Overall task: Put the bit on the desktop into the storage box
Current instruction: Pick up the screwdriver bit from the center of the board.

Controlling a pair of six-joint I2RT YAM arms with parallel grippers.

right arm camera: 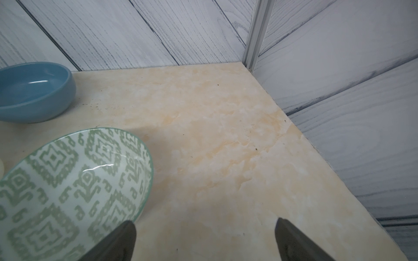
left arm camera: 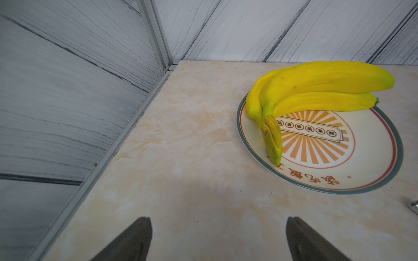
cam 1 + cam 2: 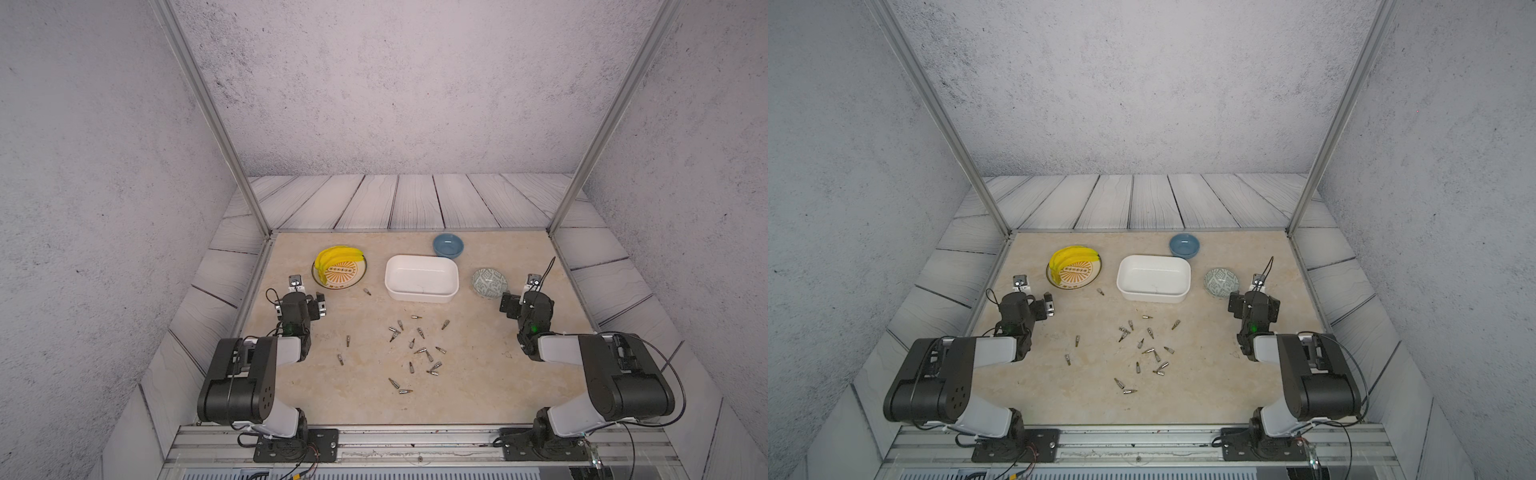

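**Bits (image 3: 415, 349) wait on desktop (image 3: 365, 399)**

My left gripper (image 2: 218, 223) stands wide and empty. Bits lie scattered mid-desktop, nearer than the storage box (image 3: 419, 296). My right gripper (image 1: 205, 223) stands wide too. I'd descend straight, pinching one outlying bit (image 3: 348, 340) across its shank.

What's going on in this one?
Nothing is being handled yet. Both arms sit at the sides of the desktop, with the left gripper and the right gripper open and empty. Well over a dozen bits lie scattered on the desktop, mostly in a loose cluster in front of the storage box, which looks empty. One stray bit lies beside the banana plate.
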